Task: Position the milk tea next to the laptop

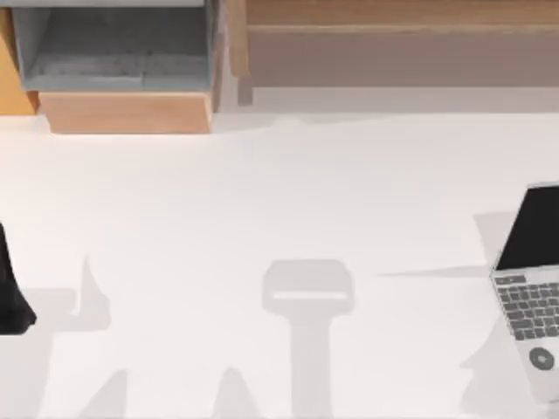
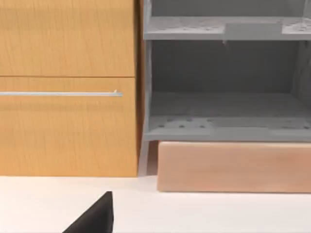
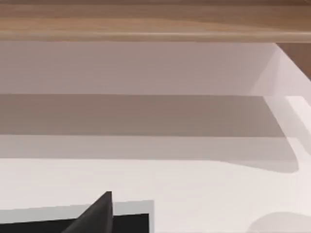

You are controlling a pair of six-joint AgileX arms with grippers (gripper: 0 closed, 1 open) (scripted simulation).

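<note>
The laptop (image 1: pixel 531 284) lies open at the table's right edge, cut off by the frame: black screen, grey keyboard and a round disc mark. A corner of its black screen (image 3: pixel 130 222) appears in the right wrist view, just beyond a dark part of my right gripper (image 3: pixel 99 214). At the table's left edge, my left arm (image 1: pixel 10 292) is a dark shape. A dark part of the left gripper (image 2: pixel 97 217) hangs over the white table, facing the cabinets. The milk tea is out of view.
A grey open shelf unit (image 1: pixel 118 48) over a pale wooden block (image 1: pixel 127 112) stands at the back left. Beside it is an orange cabinet with a metal handle (image 2: pixel 60 93). A long wooden shelf (image 1: pixel 393 26) runs along the back right. The white table (image 1: pixel 262 192) spreads between.
</note>
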